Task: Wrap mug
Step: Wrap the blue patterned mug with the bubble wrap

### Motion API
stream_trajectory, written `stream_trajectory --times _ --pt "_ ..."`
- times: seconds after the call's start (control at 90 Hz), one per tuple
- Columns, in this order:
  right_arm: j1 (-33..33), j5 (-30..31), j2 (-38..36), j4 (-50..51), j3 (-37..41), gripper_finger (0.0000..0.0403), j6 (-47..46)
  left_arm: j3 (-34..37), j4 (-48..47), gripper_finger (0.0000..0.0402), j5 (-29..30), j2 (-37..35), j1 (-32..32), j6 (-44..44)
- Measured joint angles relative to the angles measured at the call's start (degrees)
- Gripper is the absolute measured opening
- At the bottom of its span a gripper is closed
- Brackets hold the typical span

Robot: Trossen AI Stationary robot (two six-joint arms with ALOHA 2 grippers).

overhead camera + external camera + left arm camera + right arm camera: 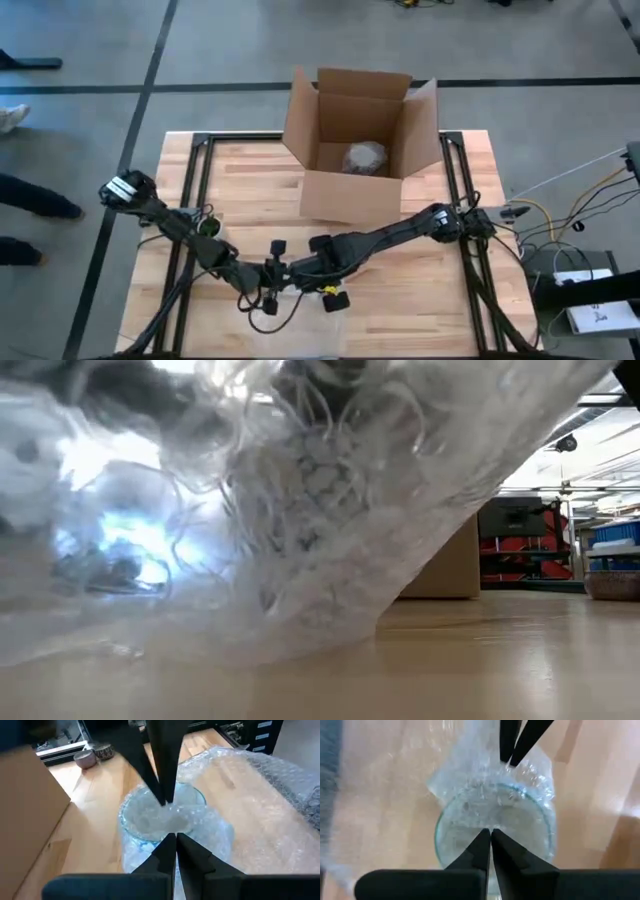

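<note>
A clear glass mug (495,825) with a bluish rim stands upright on the wooden table near its front middle, opening up. Bubble wrap (250,795) is gathered around it, lies over its mouth, and spreads onto the table beside it. In the low view the wrap (300,510) fills most of the picture. My left gripper (175,839) and my right gripper (490,834) are both shut on the wrap, at opposite sides of the rim. In the high view they meet, left (278,282) and right (308,268), in front of the box. My left gripper pinches the bubble wrap at the mug's rim (172,827) between its two fingers, coming from above and pointing down. The wrap lies slack over the mouth. My right gripper pinches the wrap at the opposite side of the rim (487,822), also from above. The mug stands on the table.
An open cardboard box (360,190) stands at the far middle of the table with a wrapped bundle (365,158) inside; its side (30,805) is close by the mug. Two small bowls (92,755) sit farther off. Black frame rails (195,180) run along both table sides.
</note>
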State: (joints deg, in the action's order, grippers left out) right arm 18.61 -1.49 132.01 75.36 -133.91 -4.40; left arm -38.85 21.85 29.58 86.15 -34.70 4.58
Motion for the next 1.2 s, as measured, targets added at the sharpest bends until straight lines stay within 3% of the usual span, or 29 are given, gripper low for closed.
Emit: stream_trajectory --times 0.311,0.511,0.944,1.2 --pt "0.80 -0.07 -0.64 -6.07 -0.92 0.0002 0.77 0.00 0.60 0.0000 0.00 0.00 0.09 -0.17" --pt "0.79 -0.29 2.08 -3.76 0.22 0.0002 1.46 0.00 0.16 0.0000 -0.02 -0.55 -0.08 -0.52" --pt "0.49 -0.05 2.82 -2.26 10.20 0.0002 4.45 0.00 -2.93 0.0000 0.00 -1.53 -0.15 0.63" --pt "0.62 0.02 2.56 -0.48 6.53 0.0002 3.73 0.00 -3.33 0.0000 0.00 -1.53 -0.15 0.66"
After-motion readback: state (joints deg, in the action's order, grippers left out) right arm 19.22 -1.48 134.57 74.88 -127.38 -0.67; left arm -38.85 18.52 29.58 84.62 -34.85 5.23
